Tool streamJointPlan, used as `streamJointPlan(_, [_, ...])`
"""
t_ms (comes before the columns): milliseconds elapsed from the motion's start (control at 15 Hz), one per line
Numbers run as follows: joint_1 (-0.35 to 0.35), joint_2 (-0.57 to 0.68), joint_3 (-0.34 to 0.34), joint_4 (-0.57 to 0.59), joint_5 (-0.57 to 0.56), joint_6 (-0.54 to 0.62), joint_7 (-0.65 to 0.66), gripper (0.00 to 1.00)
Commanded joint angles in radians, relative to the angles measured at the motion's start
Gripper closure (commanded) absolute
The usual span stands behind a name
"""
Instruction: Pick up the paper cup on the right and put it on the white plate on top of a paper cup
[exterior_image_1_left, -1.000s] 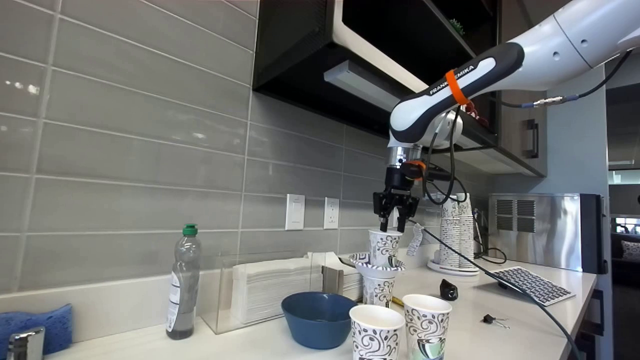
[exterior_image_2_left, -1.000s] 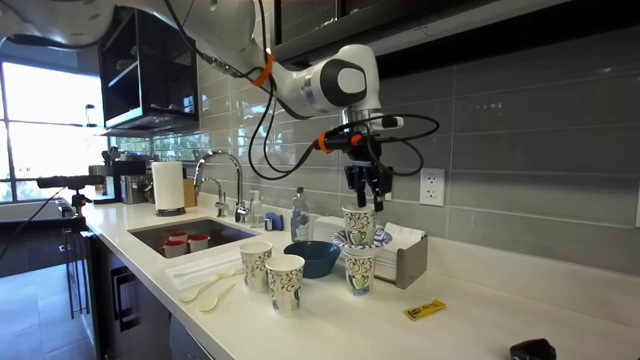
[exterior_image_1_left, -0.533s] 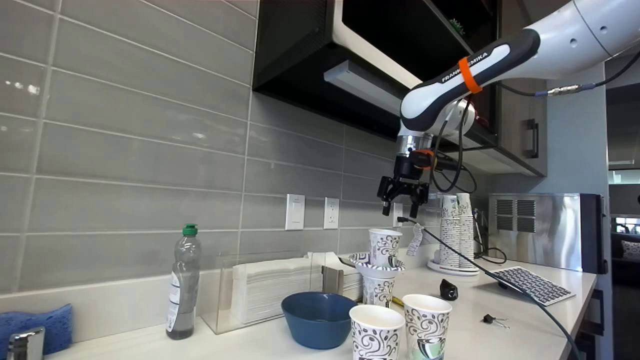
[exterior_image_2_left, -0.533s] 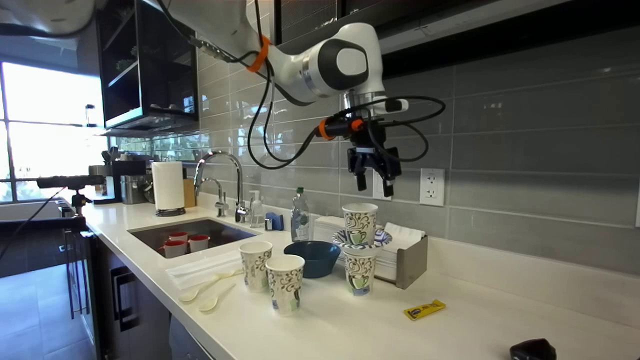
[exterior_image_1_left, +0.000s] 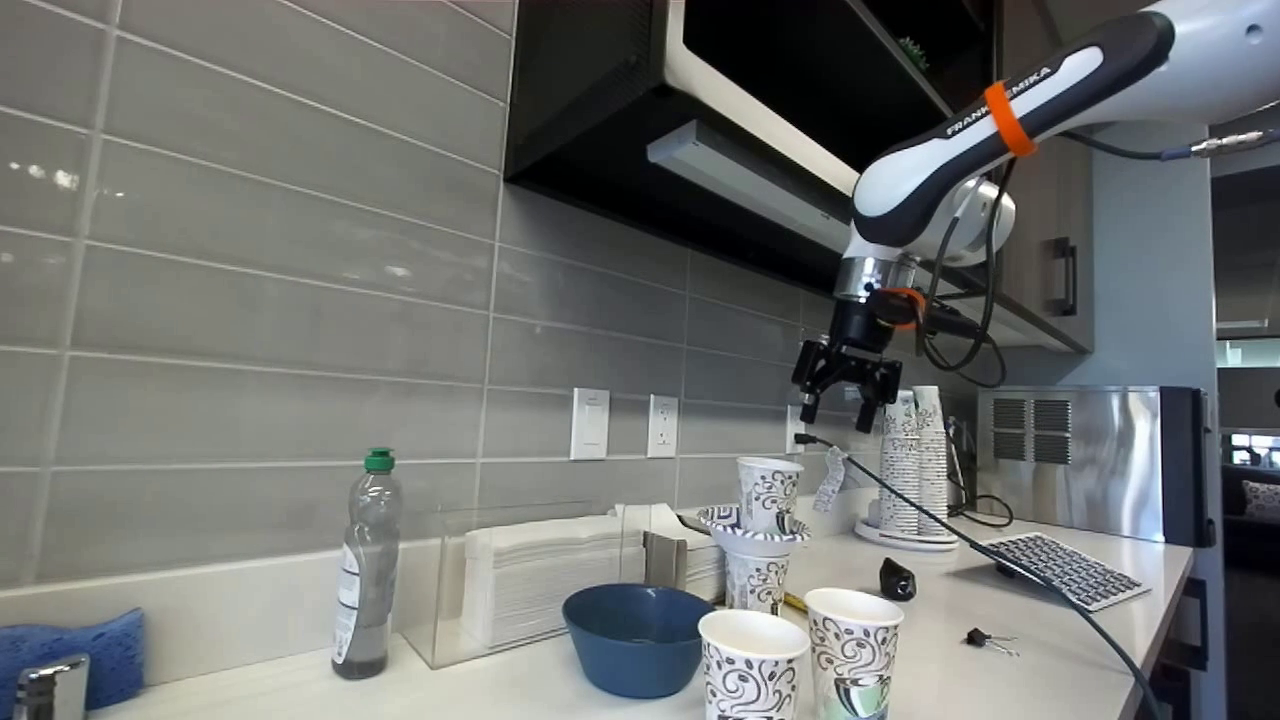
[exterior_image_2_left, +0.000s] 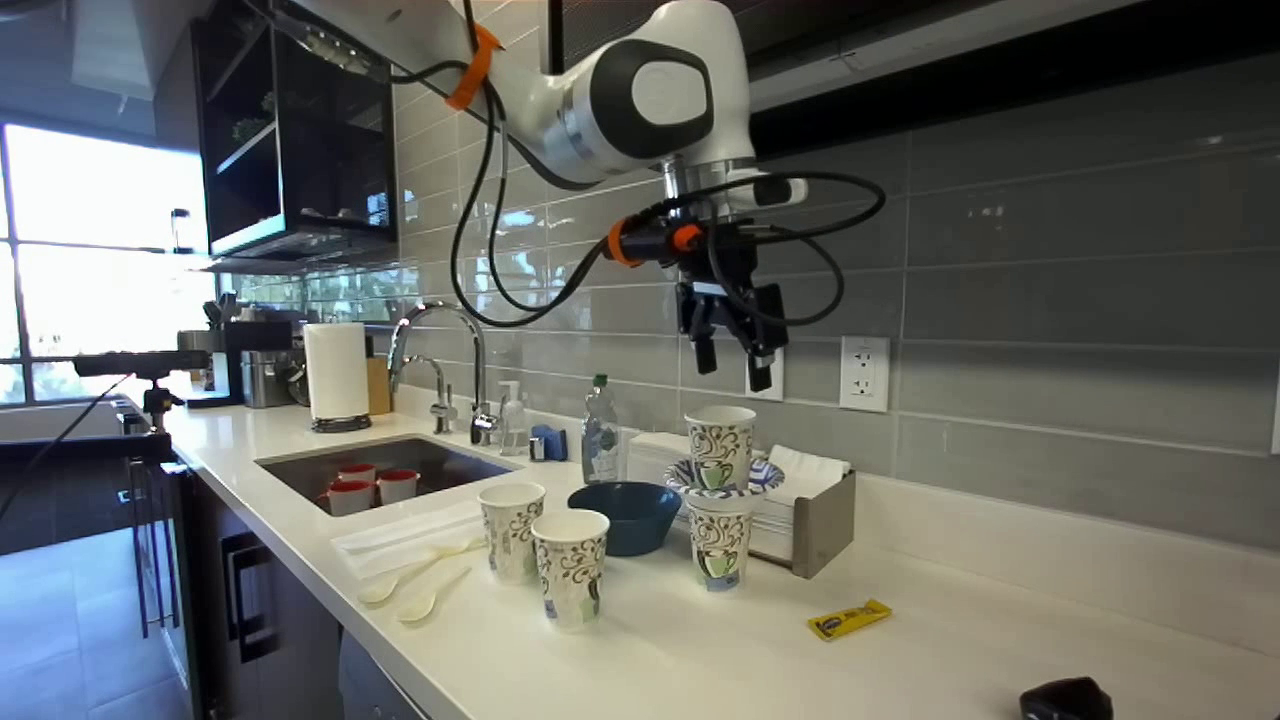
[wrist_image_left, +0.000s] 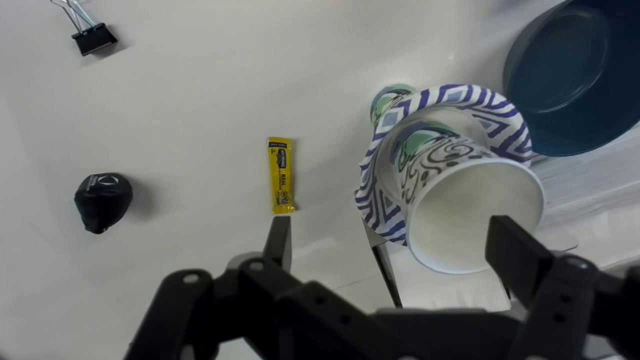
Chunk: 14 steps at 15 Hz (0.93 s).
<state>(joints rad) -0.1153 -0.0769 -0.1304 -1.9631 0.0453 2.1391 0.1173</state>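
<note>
Arm (exterior_image_1_left: 1060, 95) sloping down; hand (exterior_image_1_left: 838, 417) pointing downward, slightly tilted, fingers (wrist_image_left: 280, 242) spread wide.

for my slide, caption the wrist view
Cup upright on the plate, open hand clear of it, packet lying on the counter.

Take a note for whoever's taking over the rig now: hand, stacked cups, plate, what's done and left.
Hand: open, empty, higher than the upper paper cup, not touching it.
Cup: upright on the patterned white plate, which rests on the lower paper cup.
Done: cup placed and let go.
Left: seemingly nothing, beyond perhaps moving the hand farther off.
</note>
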Motion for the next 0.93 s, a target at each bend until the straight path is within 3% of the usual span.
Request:
streamJointPlan(0, [-0.004,-0.022,0.0,-0.034,0.016,0.022,-0.024,0.0])
streamJointPlan(267, [-0.004,-0.076,-0.004,-0.123,0.029,0.073,-0.051,0.0])
streamJointPlan(867, [-0.004,-0.08,-0.004,-0.127,0.03,0.077,-0.052,0.0])
